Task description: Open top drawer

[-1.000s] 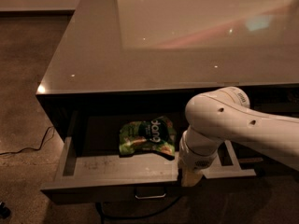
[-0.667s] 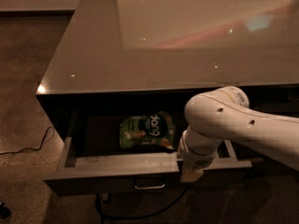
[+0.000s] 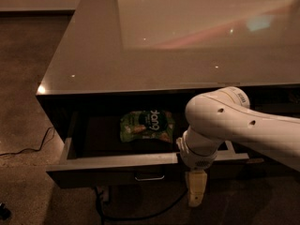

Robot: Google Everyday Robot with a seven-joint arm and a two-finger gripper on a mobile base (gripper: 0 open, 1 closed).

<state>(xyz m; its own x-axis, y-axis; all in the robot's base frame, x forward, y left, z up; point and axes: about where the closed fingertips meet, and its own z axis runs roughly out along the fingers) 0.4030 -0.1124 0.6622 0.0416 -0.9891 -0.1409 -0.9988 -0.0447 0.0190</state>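
Note:
The top drawer [image 3: 93, 162] of the dark cabinet stands pulled out, its grey sides and floor showing. Its dark front carries a small metal pull [image 3: 149, 177] at the centre. A green snack bag [image 3: 146, 124] lies inside towards the back. My gripper [image 3: 196, 195] hangs down in front of the drawer front, to the right of the pull and a little below it. My white arm [image 3: 234, 125] reaches in from the right and hides the drawer's right part.
The cabinet's glossy grey top [image 3: 178, 36] overhangs the drawer. A black cable [image 3: 28, 149] lies on the speckled floor at left, and another cable [image 3: 140, 214] runs under the cabinet. The floor below the drawer is mostly in shadow.
The drawer front has slid back a little towards the cabinet. My gripper has opened wider in front of it.

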